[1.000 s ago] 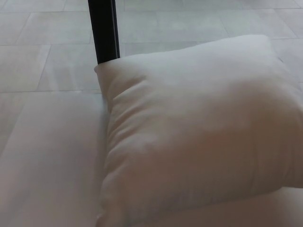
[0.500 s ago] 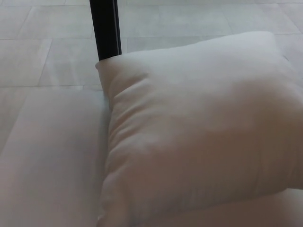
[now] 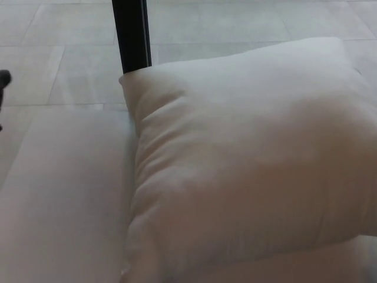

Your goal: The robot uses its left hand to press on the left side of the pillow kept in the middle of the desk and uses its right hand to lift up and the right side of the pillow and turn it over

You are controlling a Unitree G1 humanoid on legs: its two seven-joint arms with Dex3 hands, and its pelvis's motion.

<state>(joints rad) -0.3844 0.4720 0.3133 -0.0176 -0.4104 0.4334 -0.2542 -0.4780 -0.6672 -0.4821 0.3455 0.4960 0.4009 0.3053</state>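
Black and very small, a piece of the left hand [image 3: 3,79] shows at the left edge of the head view, about level with the far left corner of the pillow [image 3: 247,159]. Only a rounded tip and a thin dark part under it are in view, so I cannot tell if this hand is spread or pressed together. It touches nothing that can be seen, and it is well apart from the pillow, with bare worktop [image 3: 65,194] between them. The right hand does not show at all.

The pillow is white and soft, and it lies flat on the pale worktop. It fills the middle and the right of the view, and its right side and near edge run out of the picture. Its left edge has several shallow folds, and a shadow falls on the worktop just beside this edge. The far left corner is a little pointed.

Behind this corner a black upright post [image 3: 131,35] stands, and its lower end is hidden by the pillow. Beyond the worktop the floor [image 3: 70,53] of large light tiles with thin joints can be seen.
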